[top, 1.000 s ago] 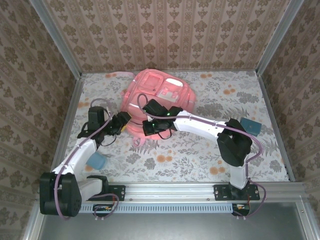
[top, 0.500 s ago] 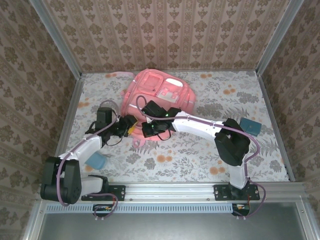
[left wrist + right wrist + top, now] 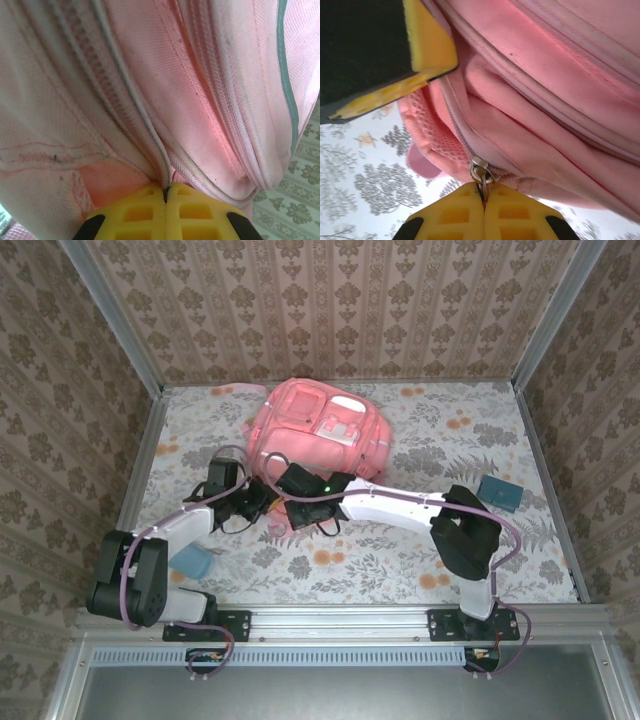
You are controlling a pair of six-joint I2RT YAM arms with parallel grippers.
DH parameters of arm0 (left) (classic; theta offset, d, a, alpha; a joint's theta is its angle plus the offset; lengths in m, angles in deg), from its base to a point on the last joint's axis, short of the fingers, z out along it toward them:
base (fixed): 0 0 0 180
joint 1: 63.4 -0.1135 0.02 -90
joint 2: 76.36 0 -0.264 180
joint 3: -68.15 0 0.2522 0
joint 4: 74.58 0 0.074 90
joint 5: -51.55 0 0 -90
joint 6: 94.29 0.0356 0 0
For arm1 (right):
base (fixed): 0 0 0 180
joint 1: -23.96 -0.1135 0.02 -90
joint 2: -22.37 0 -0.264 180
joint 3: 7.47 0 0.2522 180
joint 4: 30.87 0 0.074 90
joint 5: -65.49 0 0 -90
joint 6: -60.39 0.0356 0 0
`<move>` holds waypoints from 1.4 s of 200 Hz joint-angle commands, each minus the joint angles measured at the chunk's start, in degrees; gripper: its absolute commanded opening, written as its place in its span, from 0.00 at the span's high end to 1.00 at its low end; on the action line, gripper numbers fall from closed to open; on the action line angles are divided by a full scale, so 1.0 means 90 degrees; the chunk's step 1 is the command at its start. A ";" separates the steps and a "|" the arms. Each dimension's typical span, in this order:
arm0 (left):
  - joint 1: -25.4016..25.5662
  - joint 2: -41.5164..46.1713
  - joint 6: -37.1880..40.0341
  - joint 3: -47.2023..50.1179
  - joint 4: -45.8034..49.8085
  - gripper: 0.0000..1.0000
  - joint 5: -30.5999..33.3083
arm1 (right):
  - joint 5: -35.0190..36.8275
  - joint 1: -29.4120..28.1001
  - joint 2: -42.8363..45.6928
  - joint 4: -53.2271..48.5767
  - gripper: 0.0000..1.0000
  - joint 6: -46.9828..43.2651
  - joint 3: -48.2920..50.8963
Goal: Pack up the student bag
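The student bag (image 3: 322, 432) lies flat on the flowered table (image 3: 420, 540), middle and a bit toward the far side, with its near edge right where both arms meet. We figure it's lying that way so the zips face the arms. The left gripper (image 3: 165, 194) is pinched tight on the fabric along a zip seam, probably to anchor the bag. The right gripper (image 3: 483, 194), just beside it, is clamped on the little metal zip pull (image 3: 480, 171), ready to drag a pocket open, we guess. A light blue block (image 3: 190, 560) waits near left and a darker blue flat piece (image 3: 498, 492) sits off right, likely the stuff to pack. Count: one bag, two arms, two blue items, one pull in a claw.
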 commanded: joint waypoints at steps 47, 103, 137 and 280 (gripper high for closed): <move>-0.0180 0.0006 0.0388 -0.0146 0.0208 1.00 0.0663 | 0.2282 0.0317 0.1072 -0.1253 1.00 0.1358 0.1257; -0.0264 0.0224 0.0579 -0.0206 0.0311 1.00 0.0400 | 0.0590 0.0712 0.1435 0.0026 1.00 0.0539 0.1852; -0.0235 0.0300 0.0736 -0.0413 0.0337 1.00 -0.0079 | -0.1504 0.0764 0.1573 0.1604 0.65 0.0302 0.2179; -0.0017 0.0533 0.1372 -0.1004 0.0937 1.00 -0.0806 | -0.1652 0.1806 0.1510 0.4073 0.29 0.0920 0.2492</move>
